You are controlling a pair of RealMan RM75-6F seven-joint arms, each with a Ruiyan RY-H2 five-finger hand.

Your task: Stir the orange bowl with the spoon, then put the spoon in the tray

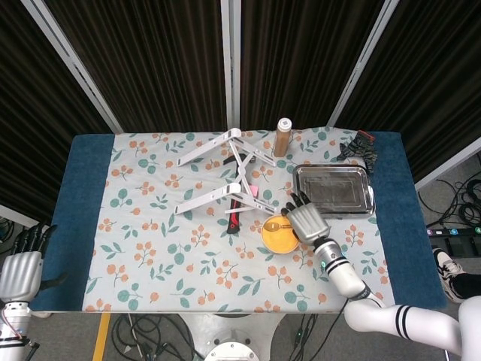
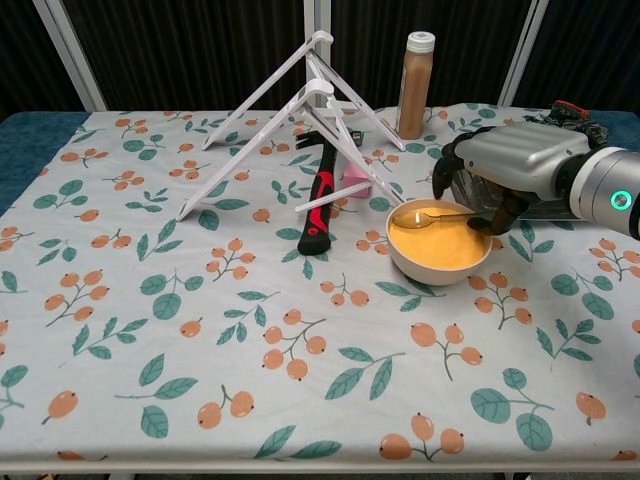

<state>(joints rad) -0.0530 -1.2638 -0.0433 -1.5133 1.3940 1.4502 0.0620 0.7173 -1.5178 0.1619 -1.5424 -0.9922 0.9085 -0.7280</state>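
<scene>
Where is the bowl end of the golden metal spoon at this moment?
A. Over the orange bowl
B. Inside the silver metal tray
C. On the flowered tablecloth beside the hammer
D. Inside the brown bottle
A: the right hand holds the golden metal spoon with its scoop over the orange bowl, not in the silver metal tray.

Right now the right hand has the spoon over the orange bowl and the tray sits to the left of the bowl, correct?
Not quite. The right hand does hold the spoon over the orange bowl, but the tray lies behind the bowl and to its right, not its left. The head view shows this.
</scene>
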